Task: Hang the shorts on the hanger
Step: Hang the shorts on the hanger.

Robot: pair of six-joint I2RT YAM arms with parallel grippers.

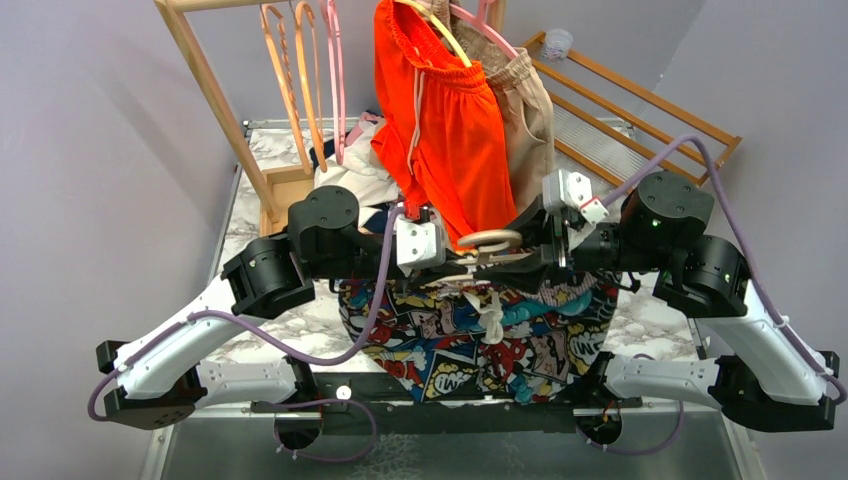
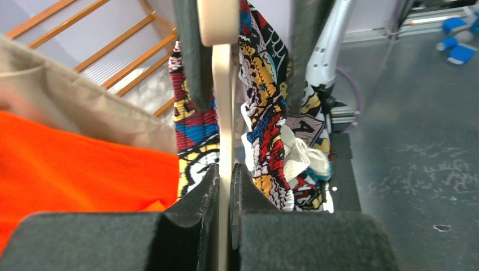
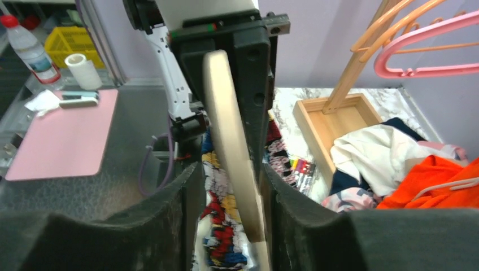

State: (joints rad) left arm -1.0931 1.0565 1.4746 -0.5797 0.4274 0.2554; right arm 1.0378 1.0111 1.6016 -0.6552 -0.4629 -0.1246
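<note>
The cream hanger (image 1: 490,240) is held level above the table between my two grippers. The comic-print shorts (image 1: 480,335) hang from it, with a white drawstring knot in front. My left gripper (image 1: 462,256) is shut on the hanger's thin bar (image 2: 225,113), close up in the left wrist view (image 2: 225,172), with the shorts (image 2: 265,113) just to its right. My right gripper (image 1: 532,254) faces it. In the right wrist view (image 3: 230,169) its fingers are opening around the hanger arm (image 3: 229,124) and the shorts' waistband (image 3: 223,217), which fill the gap.
A wooden rack (image 1: 215,90) stands behind with orange hangers (image 1: 290,80), a pink hanger (image 1: 333,70), orange shorts (image 1: 445,130) and beige shorts (image 1: 525,110). A pile of clothes (image 1: 355,180) lies beside the rack's wooden base (image 3: 325,121) on the marble table (image 1: 300,320).
</note>
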